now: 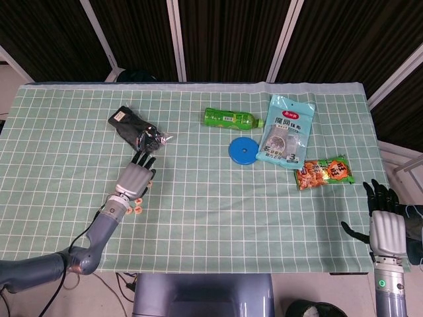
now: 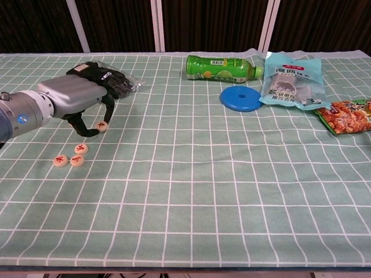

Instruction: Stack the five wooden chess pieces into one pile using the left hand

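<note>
Left hand (image 2: 78,98) pinches one chess piece (image 2: 102,125) tilted, clear of the cloth; three pieces (image 2: 72,156) lie near, below it. Your thin pinch could let it slip. Right hand (image 1: 385,224) idle, fingers spread, holding nothing.

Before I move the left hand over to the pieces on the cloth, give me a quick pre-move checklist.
1. Piece secured: the left hand pinches one chess piece at its fingertips, tilted. Ok.
2. Piece lifted off the tablecloth: appears so. Ok.
3. Target visible: three loose pieces lie flat, near the hand. Ok.
4. Pile started: none of those three is stacked. Not ok.
5. Fifth piece located: cannot tell.
6. Right hand out of the way: at the table's near right edge, fingers apart. Ok.
</note>
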